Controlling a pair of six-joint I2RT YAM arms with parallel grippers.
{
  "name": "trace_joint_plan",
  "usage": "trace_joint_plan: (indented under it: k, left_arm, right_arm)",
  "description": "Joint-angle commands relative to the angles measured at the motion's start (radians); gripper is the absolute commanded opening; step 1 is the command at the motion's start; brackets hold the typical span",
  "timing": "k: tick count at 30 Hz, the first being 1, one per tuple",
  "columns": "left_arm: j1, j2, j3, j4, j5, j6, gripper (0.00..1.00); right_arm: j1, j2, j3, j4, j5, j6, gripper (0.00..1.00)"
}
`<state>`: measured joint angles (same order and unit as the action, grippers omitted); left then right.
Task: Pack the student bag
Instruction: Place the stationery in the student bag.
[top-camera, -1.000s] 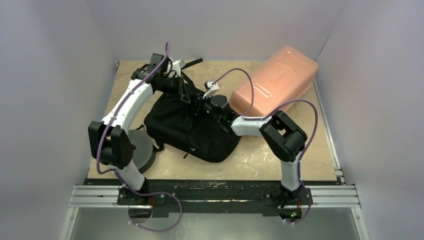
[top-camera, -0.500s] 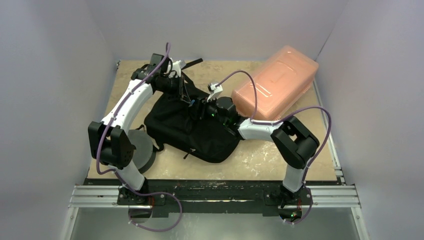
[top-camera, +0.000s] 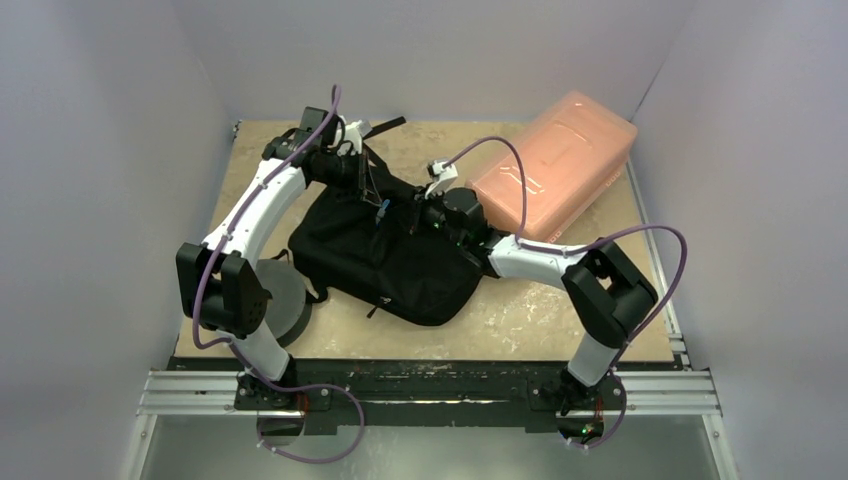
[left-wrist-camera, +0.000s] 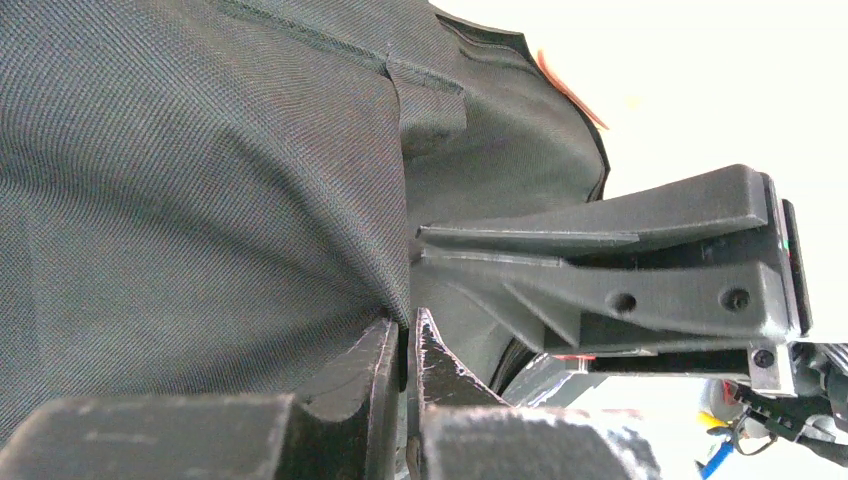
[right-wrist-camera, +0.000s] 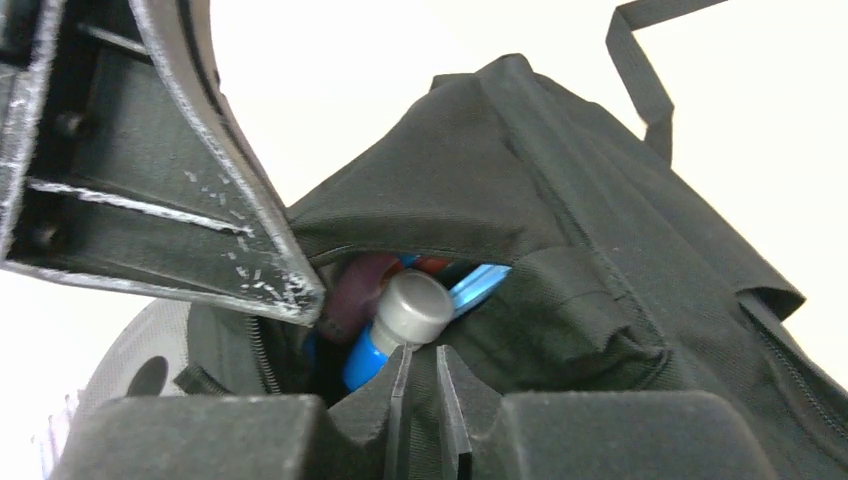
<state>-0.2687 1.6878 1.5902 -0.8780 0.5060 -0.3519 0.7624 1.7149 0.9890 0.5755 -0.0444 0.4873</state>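
Observation:
The black student bag (top-camera: 380, 260) lies mid-table with its top opening facing the back. My left gripper (top-camera: 371, 190) is shut on the bag's fabric edge (left-wrist-camera: 300, 200) and holds it up; its jaws meet on the cloth (left-wrist-camera: 408, 345). My right gripper (top-camera: 413, 212) is nearly shut and empty at the opening (right-wrist-camera: 421, 372). Between them the opening gapes. Inside it lie a blue bottle with a grey cap (right-wrist-camera: 408, 308), a dark maroon item (right-wrist-camera: 352, 292) and a light blue item (right-wrist-camera: 478, 285).
The translucent pink plastic box (top-camera: 553, 163) lies at the back right, close behind my right wrist. The dark grey foam ring (top-camera: 287, 297) sits at the front left beside the bag. A black strap (top-camera: 385, 125) trails at the back.
My right arm's elbow has swung to the right and its gripper has shifted a little back and right. The left arm has not moved.

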Motion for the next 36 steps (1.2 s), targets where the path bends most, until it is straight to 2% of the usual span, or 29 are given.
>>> trace_joint_plan:
  k: [1,2,3,10,14,17,21,23,28,32,35,36]
  left_arm:
    - [-0.007,-0.062,0.026,0.068,0.101,-0.017,0.00]
    - [-0.007,-0.060,0.025,0.069,0.104,-0.018,0.00]
    - [-0.007,-0.062,0.025,0.068,0.104,-0.018,0.00]
    - [-0.007,-0.062,0.025,0.071,0.110,-0.019,0.00]
    - [-0.007,-0.055,0.025,0.069,0.103,-0.017,0.00]
    - [-0.007,-0.050,0.026,0.066,0.100,-0.018,0.00]
    - [-0.006,-0.051,0.028,0.061,0.092,-0.023,0.00]
    - [-0.004,-0.057,0.025,0.062,0.090,-0.027,0.07]
    - [0.004,-0.084,0.010,0.072,0.058,-0.024,0.40]
    - [0.008,-0.146,0.003,0.059,-0.010,0.003,0.56]
    - [0.008,-0.219,-0.013,0.039,-0.048,-0.007,0.63]
    - [0.008,-0.247,-0.025,0.029,-0.052,-0.018,0.71]
  right_arm:
    - [-0.007,0.036,0.034,0.008,-0.018,0.007,0.06]
    - [-0.007,0.053,0.048,0.011,-0.022,0.012,0.01]
    - [-0.005,0.069,0.061,0.018,-0.027,0.014,0.00]
    - [0.041,0.220,0.216,0.059,-0.083,0.024,0.00]
    - [0.057,0.234,0.244,0.078,-0.065,0.016,0.00]
    - [0.054,0.198,0.221,0.022,-0.030,-0.007,0.00]
    - [0.049,0.084,0.129,-0.087,0.039,-0.074,0.13]
    - [0.049,0.027,0.102,-0.168,0.085,-0.105,0.17]
    - [0.049,-0.101,0.035,-0.295,0.121,-0.151,0.26]
    - [0.049,-0.150,0.016,-0.335,0.093,-0.183,0.36]
    - [0.050,-0.170,0.020,-0.334,0.021,-0.224,0.44]
    - [0.050,-0.178,0.024,-0.330,-0.015,-0.242,0.46]
